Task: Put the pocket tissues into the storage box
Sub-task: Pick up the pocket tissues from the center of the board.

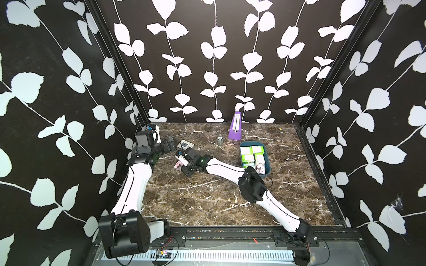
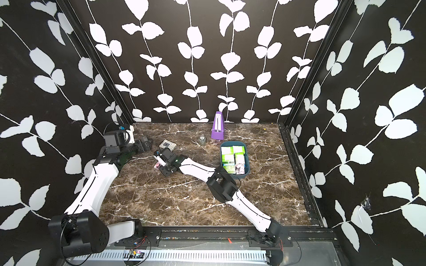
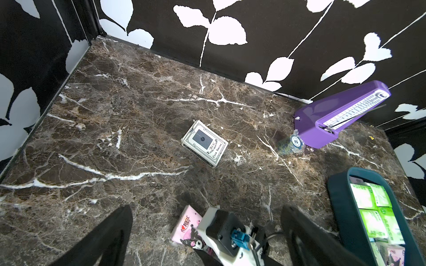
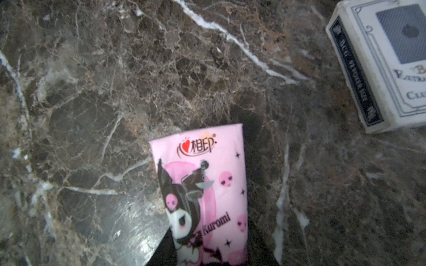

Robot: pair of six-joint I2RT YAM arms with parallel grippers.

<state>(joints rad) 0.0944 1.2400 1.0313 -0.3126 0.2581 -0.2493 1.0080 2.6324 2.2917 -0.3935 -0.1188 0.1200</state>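
- Storage box [image 1: 267, 161]: teal tub on the R-rear part of the marble tabletop [image 1: 207, 195], near the purple metronome [image 3: 334, 117]. Already loaded w/ pocket tissues: several green-and-white pkts [image 1: 252, 153] lying side by side, plus one pink cartoon pkt [image 1: 260, 168] toward the near end. The near corner is hidden by the R arm's elbow, so no exact count.
- Pink Kuromi pkt [image 4: 202, 184]: the only tissue pkt seen outside the box. It lies flat on the marble, L of centre, well apart from the box and near the playing-card box [image 3: 204, 142].
- R gripper [image 1: 181, 163]: extends across to that pkt. In the wrist view its dark fingers flank the pkt's long sides, one visibly against the edge. This reads as pinching the pkt, which is not yet lifted.
- L gripper [image 1: 171, 144]: by the L wall, fingers spread wide, nothing between them.
- Non-task items: card box, metronome, small round clear item [image 3: 291, 145]. None of these belongs in the box.
- Progress (est.): mostly done, w/ the bulk of the tissues in the box. Left to do: lift the pink pkt, carry it over the box wall, release it inside. Spots under the arms aren't visible, so a hidden extra pkt can't be ruled out.
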